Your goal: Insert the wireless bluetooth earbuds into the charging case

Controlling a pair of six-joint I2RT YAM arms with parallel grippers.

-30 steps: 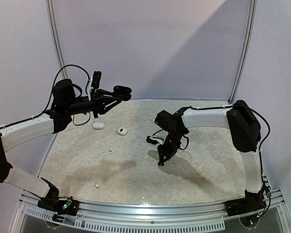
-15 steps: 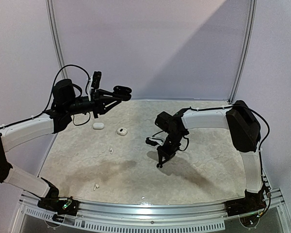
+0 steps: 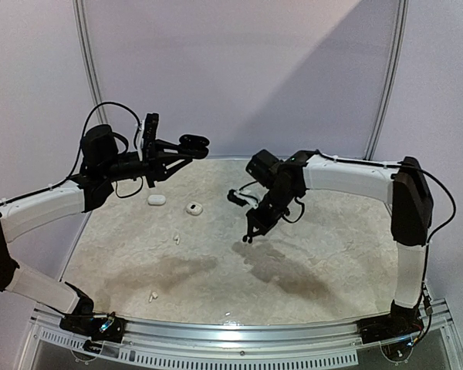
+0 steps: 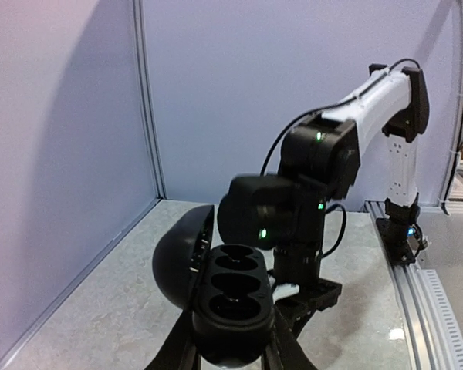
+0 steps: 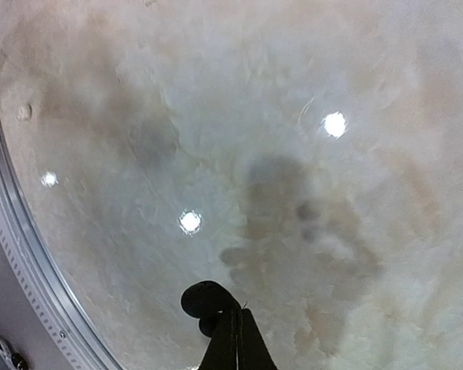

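Note:
My left gripper (image 3: 177, 151) is raised over the table's back left, shut on a black charging case (image 4: 235, 297). The case's lid (image 4: 177, 258) stands open to the left, and both its sockets look empty. My right gripper (image 3: 249, 236) hangs above the middle of the table. Its fingers (image 5: 235, 339) are pressed together on a small rounded black earbud (image 5: 206, 301), which sticks out to the left of the tips. Two white earbuds (image 3: 176, 239) (image 3: 151, 295) lie loose on the left of the table.
Two small white cases (image 3: 157, 200) (image 3: 194, 208) lie on the table below the left gripper. A metal rail (image 3: 231, 339) runs along the near edge, and walls close off the back and left. The right arm's wrist (image 4: 309, 185) fills the left wrist view behind the case.
The right arm has lifted and swung back and slightly left, carrying the black earbud up off the table, its jaws closing tight. The left gripper with the case has barely moved.

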